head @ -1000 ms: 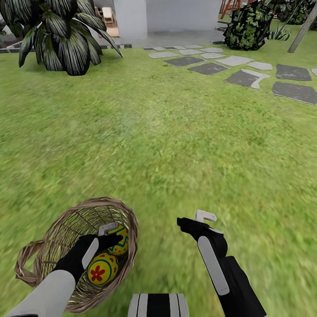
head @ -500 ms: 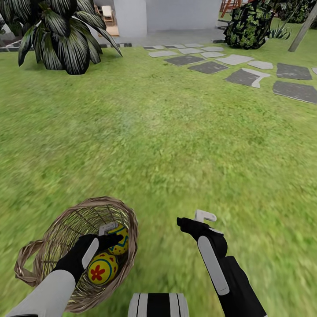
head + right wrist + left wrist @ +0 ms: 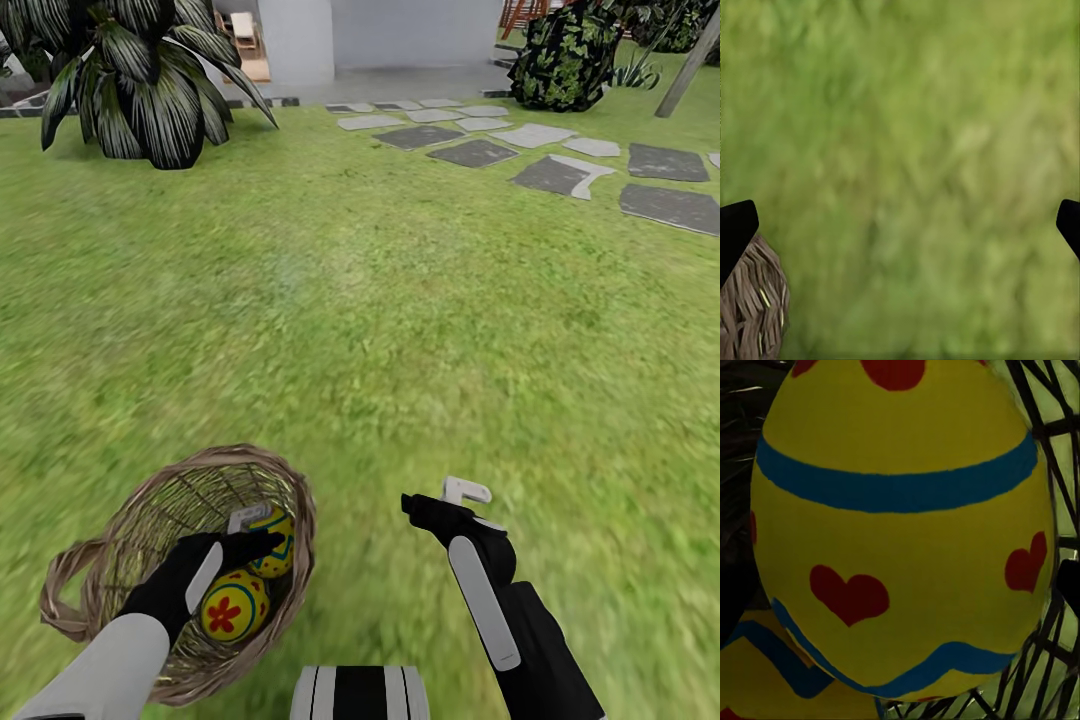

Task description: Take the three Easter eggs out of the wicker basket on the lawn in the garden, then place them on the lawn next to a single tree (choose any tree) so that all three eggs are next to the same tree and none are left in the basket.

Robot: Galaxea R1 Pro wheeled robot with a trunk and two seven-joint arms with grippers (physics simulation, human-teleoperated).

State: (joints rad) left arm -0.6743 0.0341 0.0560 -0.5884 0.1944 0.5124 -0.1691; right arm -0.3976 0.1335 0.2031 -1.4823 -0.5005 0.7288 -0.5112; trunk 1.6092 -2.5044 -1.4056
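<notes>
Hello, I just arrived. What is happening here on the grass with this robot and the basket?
The robot stands on the lawn with its left gripper reached down into the wicker basket, right at one of the painted Easter eggs. A second egg lies beside it in the basket. Whether the fingers have closed on the egg is not visible. The right gripper hangs open over the grass beside the basket, holding nothing.

Left gripper (image 3: pixel 245 528) partly hides the upper Easter egg (image 3: pixel 272 541) inside the wicker basket (image 3: pixel 130 530); jaw state unreadable. Third egg not discernible. Left wrist view: egg (image 3: pixel 900 525) cropped at top, second egg (image 3: pixel 757 675) cut by the corner. Right wrist view: lawn (image 3: pixel 907 150) blurred, fingertips (image 3: pixel 735 229) clipped at edges.
</notes>
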